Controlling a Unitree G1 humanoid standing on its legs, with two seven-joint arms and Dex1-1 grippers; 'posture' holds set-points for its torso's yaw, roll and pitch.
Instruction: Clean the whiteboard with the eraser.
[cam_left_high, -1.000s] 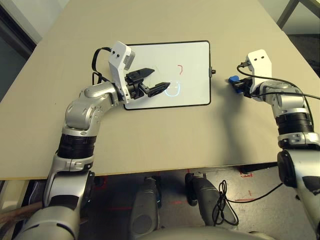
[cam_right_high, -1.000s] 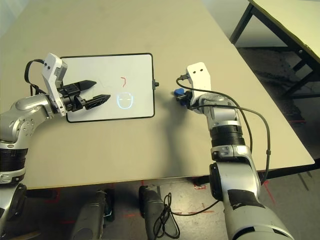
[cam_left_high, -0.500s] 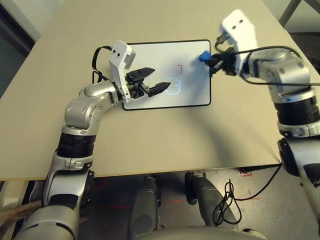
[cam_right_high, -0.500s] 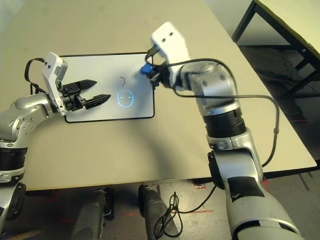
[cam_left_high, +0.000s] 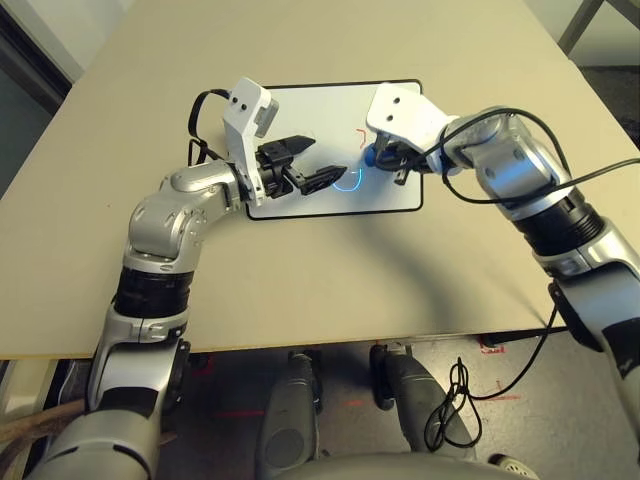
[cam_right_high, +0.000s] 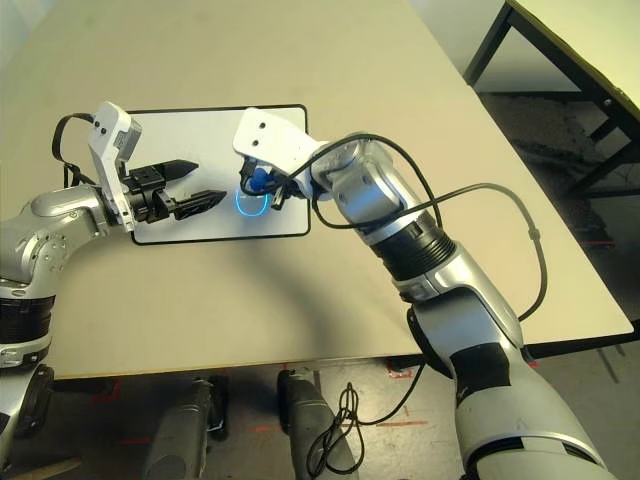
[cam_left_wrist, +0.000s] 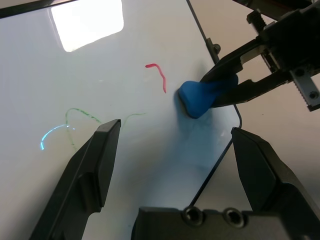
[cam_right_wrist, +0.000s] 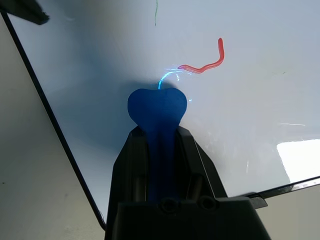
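2 grippers over the board (cam_left_high: 335, 150) mid-table: right gripper (cam_right_wrist: 157, 132) pinches the eraser (cam_right_wrist: 157, 107), nose down near the red squiggle (cam_right_wrist: 205, 64), probably to wipe. Left gripper (cam_left_high: 305, 165) hovers, fingers spread, idle.

Beige table (cam_left_high: 300, 290); second table (cam_right_high: 580, 40) right; dark floor (cam_right_high: 540, 130).

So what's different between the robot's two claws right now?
The left gripper is open and holds nothing; the right gripper is shut on the blue eraser. The left points across the whiteboard, while the right tilts down toward it. Both have two black fingers and are over the board.
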